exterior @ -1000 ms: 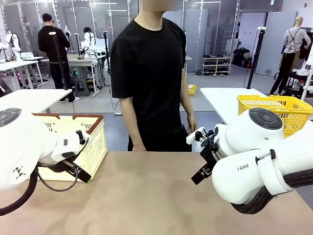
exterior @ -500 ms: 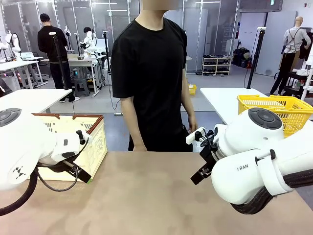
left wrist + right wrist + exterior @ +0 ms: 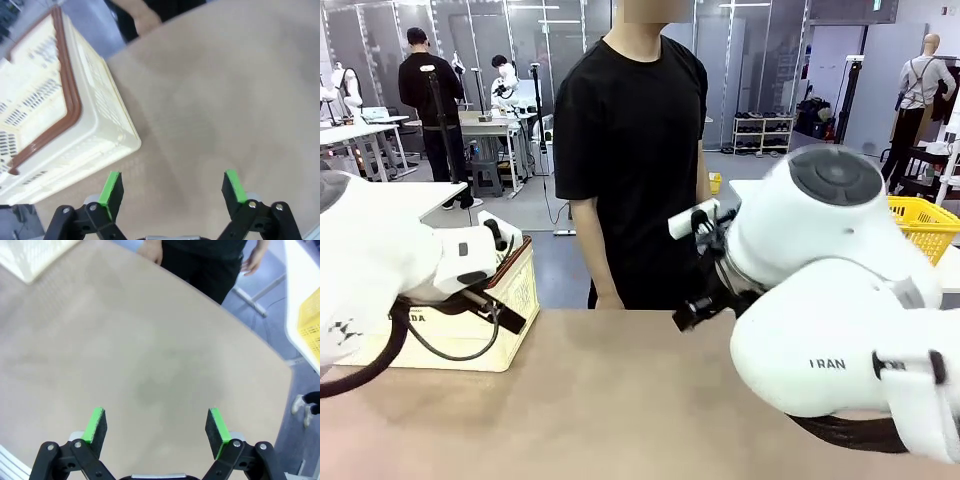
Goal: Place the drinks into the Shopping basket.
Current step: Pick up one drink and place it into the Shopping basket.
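Both arms have lifted and swung nearer the camera since a second ago, and the right arm (image 3: 830,290) now hides most of the yellow basket (image 3: 925,222). Nearest, the left gripper (image 3: 172,187) hangs over bare tabletop (image 3: 215,100) with its jaws spread wide, holding nothing. The right gripper (image 3: 156,426) is likewise wide apart and empty above the tabletop's middle. The cream Shopping basket (image 3: 107,125) sits at the tabletop's left edge, its near corner just beyond the left gripper's pad and apart from it. Farther off, a person in black (image 3: 635,150) stands at the far edge, a hand (image 3: 151,250) hanging near that edge.
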